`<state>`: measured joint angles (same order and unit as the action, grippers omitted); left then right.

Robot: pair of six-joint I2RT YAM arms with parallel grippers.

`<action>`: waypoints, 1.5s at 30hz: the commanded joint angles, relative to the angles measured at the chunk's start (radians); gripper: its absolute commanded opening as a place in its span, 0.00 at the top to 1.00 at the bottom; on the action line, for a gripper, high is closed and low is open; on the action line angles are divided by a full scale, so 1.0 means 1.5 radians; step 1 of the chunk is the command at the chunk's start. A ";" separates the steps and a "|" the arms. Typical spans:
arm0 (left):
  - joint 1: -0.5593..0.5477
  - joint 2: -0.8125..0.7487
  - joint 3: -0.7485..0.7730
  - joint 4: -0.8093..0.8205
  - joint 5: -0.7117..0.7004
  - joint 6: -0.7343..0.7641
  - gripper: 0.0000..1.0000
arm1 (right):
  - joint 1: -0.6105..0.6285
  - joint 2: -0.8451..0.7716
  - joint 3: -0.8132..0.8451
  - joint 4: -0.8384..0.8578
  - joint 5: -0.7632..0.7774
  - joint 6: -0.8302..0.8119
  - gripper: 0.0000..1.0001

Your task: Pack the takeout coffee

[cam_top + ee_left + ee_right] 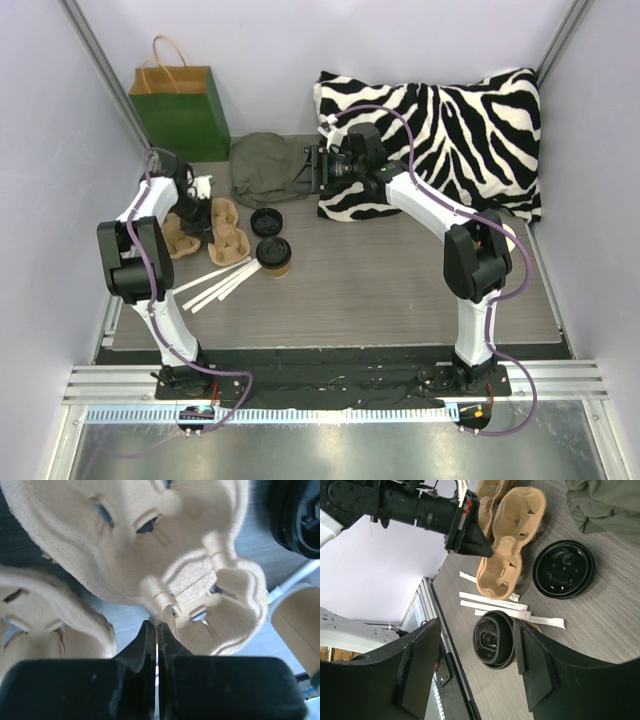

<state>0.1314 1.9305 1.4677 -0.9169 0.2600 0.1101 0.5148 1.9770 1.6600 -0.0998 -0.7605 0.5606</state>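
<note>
Small tan kraft-paper cup with black plastic lid upright just beside tan pulp cup tray; likely light, crushable, so take mid-wall gently; right gripper wide open, empty; left gripper closed at tray ridge

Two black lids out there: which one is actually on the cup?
The lid nearer the arm bases, capping the tan takeout coffee beside the white strips. The other lid lies loose on the table, nearer the olive cloth.
</note>
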 commanded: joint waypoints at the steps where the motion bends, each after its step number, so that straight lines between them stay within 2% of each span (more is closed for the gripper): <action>1: 0.001 -0.055 -0.005 0.004 0.013 0.010 0.92 | -0.002 -0.035 0.012 0.036 -0.013 0.012 0.32; 2: 0.001 -0.057 0.000 -0.003 0.019 0.013 0.84 | -0.002 -0.034 0.012 0.037 -0.014 0.013 0.32; 3: 0.000 -0.065 0.016 -0.004 0.024 0.011 0.64 | -0.002 -0.034 0.014 0.037 -0.015 0.013 0.31; 4: 0.001 -0.071 0.026 -0.009 0.033 0.010 0.55 | -0.002 -0.035 0.015 0.037 -0.016 0.013 0.31; 5: 0.002 -0.078 0.040 -0.009 0.052 0.010 0.42 | -0.002 -0.036 0.016 0.037 -0.017 0.010 0.30; 8: 0.002 -0.097 0.110 -0.014 0.078 0.005 0.24 | -0.003 -0.042 0.021 0.031 -0.017 0.001 0.30; 12: 0.002 -0.085 0.266 -0.044 0.096 0.005 0.22 | -0.015 -0.044 0.036 0.014 -0.021 -0.016 0.29; 15: 0.001 -0.078 0.364 -0.001 0.093 -0.003 0.16 | -0.026 -0.043 0.047 -0.001 -0.027 -0.026 0.28; 22: 0.000 -0.035 0.441 0.270 0.083 -0.006 0.08 | -0.078 -0.050 0.042 -0.044 -0.016 -0.067 0.28; 26: -0.016 0.070 0.564 0.327 0.048 0.016 0.07 | -0.097 -0.060 0.031 -0.055 -0.009 -0.082 0.28; 30: -0.021 0.170 0.658 0.425 0.064 0.018 0.07 | -0.112 -0.067 0.014 -0.062 -0.007 -0.087 0.28; 37: -0.061 0.239 0.684 0.478 0.024 0.115 0.05 | -0.120 -0.079 -0.010 -0.063 -0.001 -0.097 0.27; 39: -0.065 0.251 0.685 0.482 -0.018 0.145 0.06 | -0.123 -0.075 -0.010 -0.063 -0.002 -0.094 0.27; 42: -0.068 0.272 0.685 0.473 -0.079 0.178 0.07 | -0.125 -0.076 -0.010 -0.063 -0.002 -0.092 0.27; 45: -0.068 0.276 0.674 0.447 -0.091 0.201 0.09 | -0.127 -0.078 -0.013 -0.062 -0.001 -0.092 0.27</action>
<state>0.0193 2.3482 2.4382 -0.2878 0.2142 0.3241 0.3317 1.9194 1.6413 -0.2146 -0.7677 0.4393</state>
